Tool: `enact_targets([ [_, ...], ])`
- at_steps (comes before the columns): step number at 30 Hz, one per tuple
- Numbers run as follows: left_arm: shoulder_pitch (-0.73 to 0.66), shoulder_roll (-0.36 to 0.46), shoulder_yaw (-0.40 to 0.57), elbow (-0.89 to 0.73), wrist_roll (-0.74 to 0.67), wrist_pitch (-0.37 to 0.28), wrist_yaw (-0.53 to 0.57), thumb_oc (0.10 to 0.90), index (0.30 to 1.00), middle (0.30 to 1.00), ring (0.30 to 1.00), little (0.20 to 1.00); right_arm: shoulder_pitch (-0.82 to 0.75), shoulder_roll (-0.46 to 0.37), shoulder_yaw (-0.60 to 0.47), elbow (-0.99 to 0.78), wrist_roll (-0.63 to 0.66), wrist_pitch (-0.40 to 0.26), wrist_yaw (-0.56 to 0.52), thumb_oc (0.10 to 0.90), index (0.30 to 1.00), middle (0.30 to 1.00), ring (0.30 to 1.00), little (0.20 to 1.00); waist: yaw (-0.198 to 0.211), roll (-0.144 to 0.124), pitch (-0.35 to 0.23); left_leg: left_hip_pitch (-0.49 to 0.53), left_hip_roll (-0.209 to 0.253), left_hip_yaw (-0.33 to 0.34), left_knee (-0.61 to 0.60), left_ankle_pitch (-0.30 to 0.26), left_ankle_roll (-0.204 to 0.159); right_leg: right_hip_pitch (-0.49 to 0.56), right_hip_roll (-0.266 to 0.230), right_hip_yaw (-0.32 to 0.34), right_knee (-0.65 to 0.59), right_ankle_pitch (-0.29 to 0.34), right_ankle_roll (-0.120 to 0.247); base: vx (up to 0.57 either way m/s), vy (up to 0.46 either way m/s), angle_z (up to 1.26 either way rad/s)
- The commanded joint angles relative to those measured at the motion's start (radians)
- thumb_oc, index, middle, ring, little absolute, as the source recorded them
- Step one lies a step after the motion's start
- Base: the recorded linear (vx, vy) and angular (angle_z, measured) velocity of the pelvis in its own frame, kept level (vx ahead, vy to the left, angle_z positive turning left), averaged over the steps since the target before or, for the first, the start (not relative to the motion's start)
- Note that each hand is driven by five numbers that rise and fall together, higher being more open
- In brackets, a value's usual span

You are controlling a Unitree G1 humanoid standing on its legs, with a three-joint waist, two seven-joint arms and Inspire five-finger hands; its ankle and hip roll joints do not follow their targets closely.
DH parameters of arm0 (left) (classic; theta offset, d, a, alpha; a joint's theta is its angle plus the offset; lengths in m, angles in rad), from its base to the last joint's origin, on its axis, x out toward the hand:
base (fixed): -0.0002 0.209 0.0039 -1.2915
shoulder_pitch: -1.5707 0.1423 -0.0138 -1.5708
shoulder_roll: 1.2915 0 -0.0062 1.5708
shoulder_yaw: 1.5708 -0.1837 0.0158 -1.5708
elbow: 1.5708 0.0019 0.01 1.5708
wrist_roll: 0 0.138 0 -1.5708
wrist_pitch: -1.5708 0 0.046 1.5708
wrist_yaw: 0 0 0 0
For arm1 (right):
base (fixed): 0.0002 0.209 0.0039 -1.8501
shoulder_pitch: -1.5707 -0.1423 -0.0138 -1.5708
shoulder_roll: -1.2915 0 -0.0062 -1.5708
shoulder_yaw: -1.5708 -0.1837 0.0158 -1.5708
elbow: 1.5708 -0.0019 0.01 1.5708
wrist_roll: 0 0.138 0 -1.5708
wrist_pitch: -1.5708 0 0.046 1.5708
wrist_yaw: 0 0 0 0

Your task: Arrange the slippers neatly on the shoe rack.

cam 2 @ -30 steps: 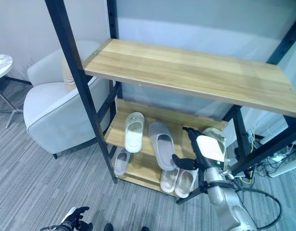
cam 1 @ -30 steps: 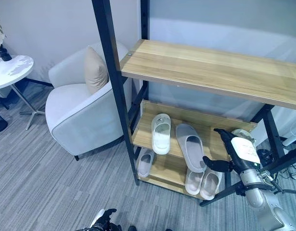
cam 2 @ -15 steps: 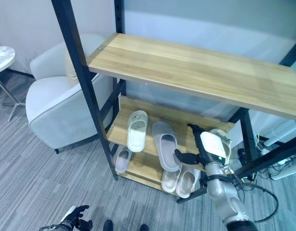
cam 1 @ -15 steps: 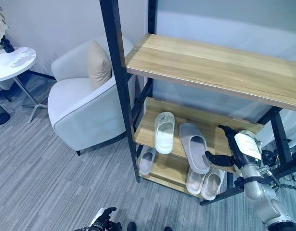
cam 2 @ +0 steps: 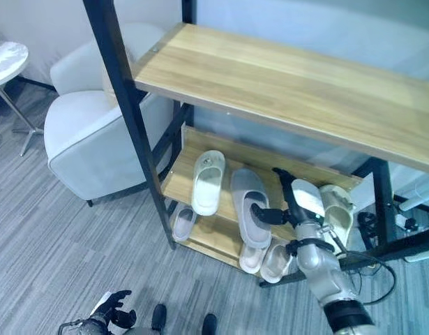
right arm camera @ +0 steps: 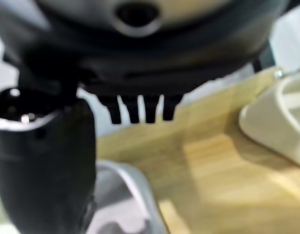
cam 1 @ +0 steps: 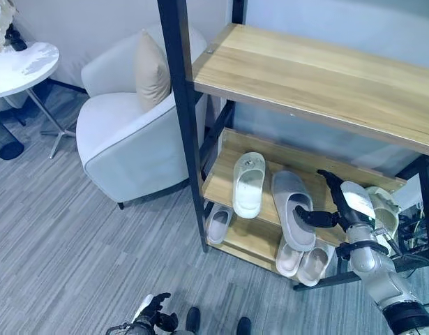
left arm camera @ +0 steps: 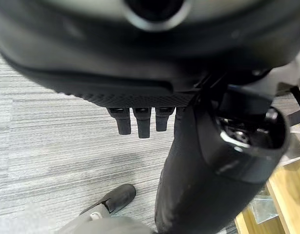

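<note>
On the rack's middle shelf (cam 1: 231, 187) lie a white slipper (cam 1: 248, 184), a grey slipper (cam 1: 294, 209) beside it and a cream slipper (cam 1: 383, 211) at the right end. My right hand (cam 1: 342, 204) is between the grey and cream slippers, open, fingers straight over the shelf. Its thumb (right arm camera: 42, 161) reaches sideways against the grey slipper (right arm camera: 125, 195). My left hand (cam 1: 148, 317) hangs low above the floor, open and holding nothing, with its fingers (left arm camera: 137, 122) straight.
The bottom shelf holds a small slipper (cam 1: 217, 225) at the left and a pale pair (cam 1: 301, 261) at the right. The wide top shelf (cam 1: 319, 77) overhangs the rack. A white armchair (cam 1: 127, 139) stands left of the rack post, with a round side table (cam 1: 22, 66) beyond.
The camera has shifted. My right hand has moved left along the middle shelf, away from the cream slipper, and its thumb now lies against the grey slipper.
</note>
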Motion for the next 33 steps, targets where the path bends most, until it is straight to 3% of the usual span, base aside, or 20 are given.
enact_targets([
  [1,-0.010,-0.050,-0.095,0.097,0.002,-0.005,-0.024,0.800,0.900,0.900,0.900,0.900,-0.133,-0.122,-0.041,-0.056,0.003,-0.024,-0.051,0.800,0.900,0.900,0.900,0.900,0.035,-0.024,0.011,0.025,0.003,-0.011,0.003,-0.084,-0.035,0.042,-0.035,-0.013,0.011,-0.061,0.096,0.00,0.000,0.00],
  [10,-0.024,-0.037,-0.090,0.092,-0.003,-0.011,-0.012,0.800,0.900,0.900,0.900,0.900,-0.147,-0.115,-0.071,-0.037,0.005,-0.024,-0.105,0.800,0.900,0.900,0.900,0.900,0.050,-0.037,0.028,-0.002,0.002,-0.022,0.003,-0.078,-0.035,0.019,-0.037,-0.020,0.011,-0.057,0.098,0.00,-0.001,0.02],
  [22,-0.032,-0.027,-0.099,0.098,-0.017,-0.011,-0.002,0.800,0.900,0.900,0.900,0.900,-0.193,-0.039,-0.076,0.062,0.183,-0.059,-0.133,0.800,0.900,0.900,0.900,0.900,0.079,-0.059,0.043,-0.030,0.000,-0.038,0.003,-0.071,-0.035,-0.006,-0.039,-0.032,0.011,-0.049,0.100,0.00,0.000,0.03],
  [23,-0.034,-0.027,-0.103,0.100,-0.022,-0.013,0.000,0.800,0.900,0.900,0.900,0.900,-0.208,-0.037,-0.069,0.090,0.209,-0.060,-0.136,0.562,0.542,0.542,0.542,0.542,0.083,-0.061,0.045,-0.036,-0.001,-0.038,0.003,-0.068,-0.036,-0.012,-0.040,-0.034,0.011,-0.046,0.101,-0.02,0.014,0.06],
  [24,-0.036,-0.028,-0.104,0.102,-0.024,-0.012,0.002,0.800,0.900,0.900,0.900,0.900,-0.213,-0.034,-0.067,0.095,0.215,-0.059,-0.135,0.530,0.495,0.495,0.495,0.495,0.084,-0.061,0.047,-0.039,-0.002,-0.038,0.003,-0.067,-0.036,-0.015,-0.041,-0.035,0.011,-0.044,0.101,-0.02,0.014,0.09],
  [26,-0.038,-0.029,-0.105,0.103,-0.026,-0.011,0.003,0.800,0.900,0.900,0.900,0.900,-0.216,-0.032,-0.065,0.103,0.219,-0.057,-0.137,0.400,0.300,0.300,0.300,0.300,0.084,-0.061,0.048,-0.042,-0.003,-0.039,0.003,-0.066,-0.036,-0.018,-0.041,-0.037,0.011,-0.044,0.102,-0.01,0.012,0.10],
  [33,-0.043,-0.033,-0.097,0.103,-0.029,-0.007,0.012,0.800,0.900,0.900,0.900,0.900,-0.168,0.012,-0.090,0.119,0.255,-0.053,-0.145,0.400,0.300,0.300,0.300,0.300,0.077,-0.055,0.047,-0.042,-0.007,-0.040,0.003,-0.069,-0.034,-0.019,-0.047,-0.039,0.011,-0.042,0.103,0.00,0.007,0.05],
])
